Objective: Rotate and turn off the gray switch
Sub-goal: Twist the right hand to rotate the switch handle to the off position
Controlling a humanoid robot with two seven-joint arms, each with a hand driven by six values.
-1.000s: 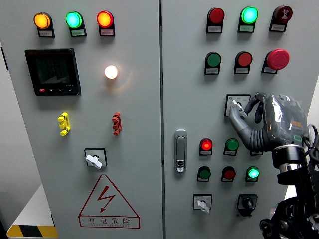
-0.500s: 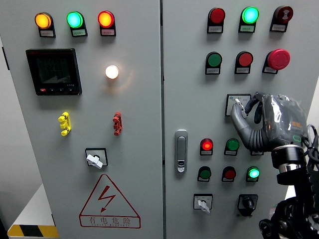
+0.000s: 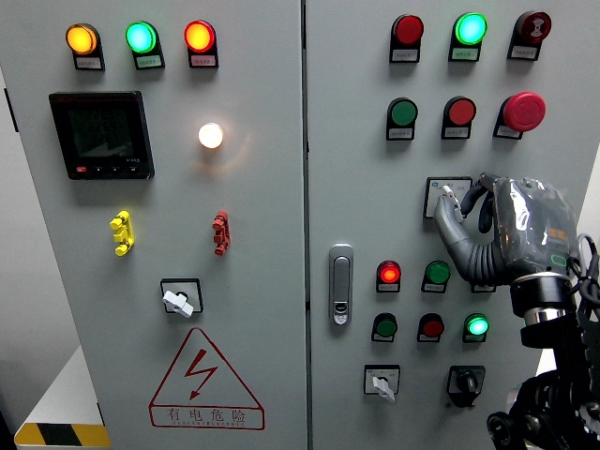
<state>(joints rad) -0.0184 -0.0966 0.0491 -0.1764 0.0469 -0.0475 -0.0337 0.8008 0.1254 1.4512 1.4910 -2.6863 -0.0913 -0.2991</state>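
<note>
The right robot hand is raised at about three o'clock in the head view, its arm coming up from five o'clock at the lower right corner. The back of the hand, under a clear grey cover, faces the camera. The wrist below it is a dark cuff with a silver ring, cables running beside it. The fingers curl forward toward nine o'clock, tips pinching the switch's handle. No left arm shows.

The robot hand covers the gray switch; bare panel lies open leftward.
</note>
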